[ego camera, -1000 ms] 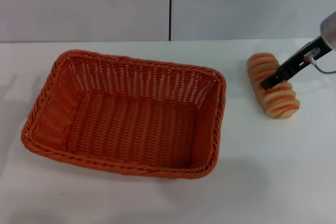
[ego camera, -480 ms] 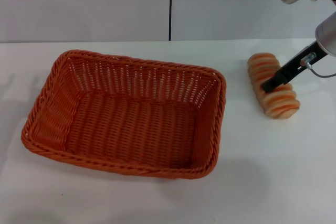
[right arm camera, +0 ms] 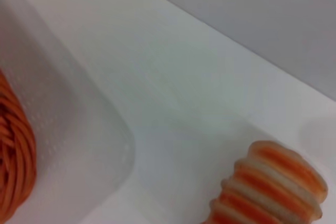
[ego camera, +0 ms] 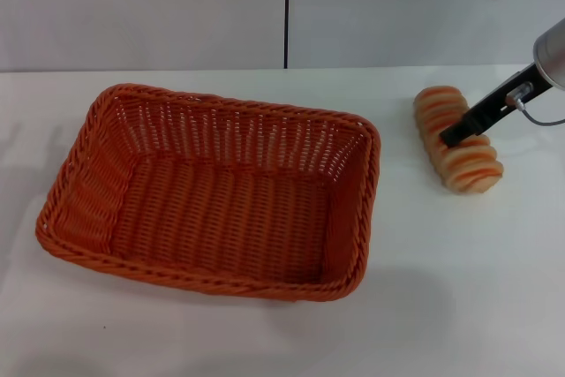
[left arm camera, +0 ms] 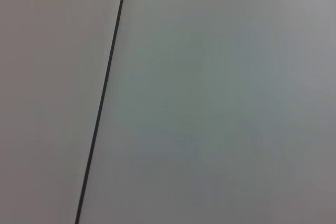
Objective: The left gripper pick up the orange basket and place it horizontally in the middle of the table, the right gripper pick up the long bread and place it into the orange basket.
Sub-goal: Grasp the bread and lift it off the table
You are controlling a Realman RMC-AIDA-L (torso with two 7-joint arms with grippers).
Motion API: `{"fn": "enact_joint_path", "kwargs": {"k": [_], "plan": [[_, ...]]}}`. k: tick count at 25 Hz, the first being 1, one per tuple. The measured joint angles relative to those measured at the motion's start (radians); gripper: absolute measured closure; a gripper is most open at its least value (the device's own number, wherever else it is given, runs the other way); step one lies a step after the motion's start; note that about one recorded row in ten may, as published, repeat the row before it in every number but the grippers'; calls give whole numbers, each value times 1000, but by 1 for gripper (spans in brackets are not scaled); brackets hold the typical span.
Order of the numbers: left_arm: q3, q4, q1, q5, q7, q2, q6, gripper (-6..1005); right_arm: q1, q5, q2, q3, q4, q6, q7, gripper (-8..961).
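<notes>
The orange basket (ego camera: 208, 282) lies lengthwise across the left and middle of the white table (ego camera: 459, 297), and nothing is in it. The striped long bread (ego camera: 475, 165) is to its right, near the table's right edge. My right gripper (ego camera: 452, 136) reaches down from the upper right. One black finger lies across the loaf's middle, and the gripper is closing on the loaf. The right wrist view shows one end of the long bread (right arm camera: 273, 187) and a bit of the basket rim (right arm camera: 13, 156). The left gripper is out of view.
A grey wall with a dark vertical seam (ego camera: 286, 11) stands behind the table. The left wrist view shows only that wall (left arm camera: 210, 103). Bare tabletop lies between the basket and the bread and along the front edge.
The right gripper has closed further, and the bread has shifted slightly. The loaf's near end has risen a little. The basket has not moved.
</notes>
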Motion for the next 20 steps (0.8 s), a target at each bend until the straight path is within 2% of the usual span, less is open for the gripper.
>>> {"fn": "enact_joint_path", "kwargs": {"k": [20], "plan": [[-3, -2, 16, 5, -15, 1, 14, 458, -18, 13, 7, 0, -4, -8, 0, 611]]}}
